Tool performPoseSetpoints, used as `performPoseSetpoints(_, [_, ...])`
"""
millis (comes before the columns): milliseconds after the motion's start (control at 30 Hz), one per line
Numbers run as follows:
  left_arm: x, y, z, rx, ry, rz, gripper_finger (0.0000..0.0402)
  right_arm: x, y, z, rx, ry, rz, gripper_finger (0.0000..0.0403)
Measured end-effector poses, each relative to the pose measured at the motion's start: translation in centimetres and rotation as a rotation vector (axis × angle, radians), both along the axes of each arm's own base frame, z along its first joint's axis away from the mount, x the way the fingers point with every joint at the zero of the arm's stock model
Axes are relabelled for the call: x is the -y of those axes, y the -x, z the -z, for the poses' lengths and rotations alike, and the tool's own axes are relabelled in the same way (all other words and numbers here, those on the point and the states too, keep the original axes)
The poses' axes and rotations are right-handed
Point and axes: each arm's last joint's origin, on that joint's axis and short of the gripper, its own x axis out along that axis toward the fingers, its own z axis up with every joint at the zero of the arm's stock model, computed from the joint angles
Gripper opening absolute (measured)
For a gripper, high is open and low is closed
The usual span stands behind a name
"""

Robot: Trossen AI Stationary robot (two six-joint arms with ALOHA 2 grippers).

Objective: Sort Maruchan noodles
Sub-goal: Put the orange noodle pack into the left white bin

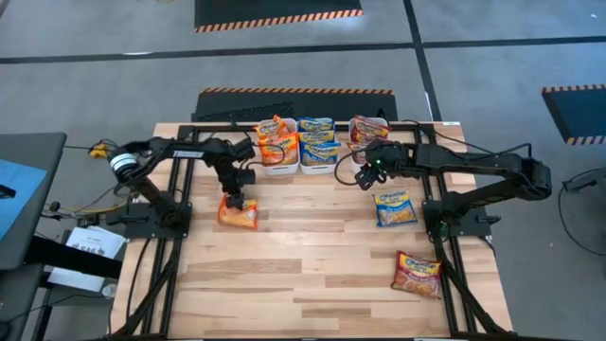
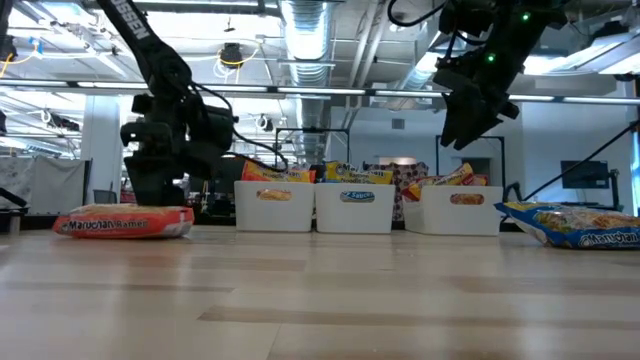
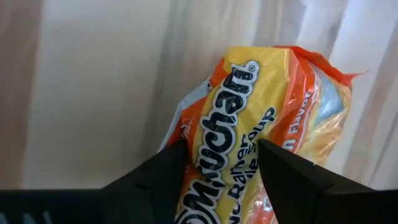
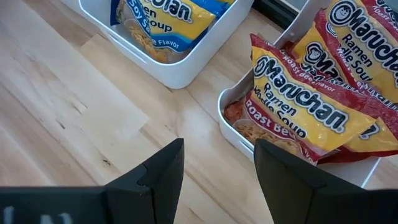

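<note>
**Noodle sorting station: surface and room as found**

The surface (image 1: 312, 275) is pale wood planking inside a black frame, standing on a grey floor marked with striped tape. In the low view the room behind shows ceiling ducts and strip lights.

Three white tubs (image 1: 316, 156) sit side by side at upper centre of the high view, holding orange, blue and dark red packets. Loose packets: an orange packet (image 1: 238, 214) at centre left, a blue packet (image 1: 394, 208) at centre right, a red packet (image 1: 418, 274) at lower right.

The left end effector (image 1: 235, 201) has its fingers set either side of the orange packet; firm contact cannot be confirmed. The right end effector (image 1: 365, 177) hangs parted and empty before the red tub.

Tub contents are partly hidden by the walls.
</note>
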Motion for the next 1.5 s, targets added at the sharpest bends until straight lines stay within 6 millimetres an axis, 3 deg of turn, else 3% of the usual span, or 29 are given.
performPoseSetpoints(133, [0.6, -0.4, 0.2, 0.011, 0.033, 0.022, 0.0161, 0.0, 0.0, 0.0, 0.0, 0.002, 0.001, 0.0219])
performPoseSetpoints(400, [1.5, -0.8, -0.1, 0.042, 0.058, 0.071, 0.0015, 0.0, 0.0, 0.0, -0.001, 0.003, 0.002, 0.0219])
performPoseSetpoints(700, [3.4, -2.1, -0.7, 0.082, 0.112, 0.134, 0.0003, 0.0, 0.0, 0.0, -0.002, 0.006, 0.004, 0.0219])
performPoseSetpoints(867, [4.3, -3.2, -3.0, 0.178, 0.059, 0.184, 0.0002, 0.0, 0.0, 0.0, -0.002, 0.007, 0.005, 0.0219])
performPoseSetpoints(1133, [4.1, -4.4, -7.6, 0.423, -0.072, 0.145, 0.0001, 0.0, 0.0, 0.0, 0.002, 0.008, 0.005, 0.0219])
performPoseSetpoints(1300, [3.1, -5.1, -10.0, 0.534, -0.293, 0.028, 0.0001, 0.0, 0.0, 0.0, 0.002, 0.008, 0.005, 0.0219])
performPoseSetpoints(1500, [0.4, -6.0, -14.3, 0.678, -0.623, -0.171, 0.0001, 0.0, 0.0, 0.0, 0.002, 0.008, 0.005, 0.0219])
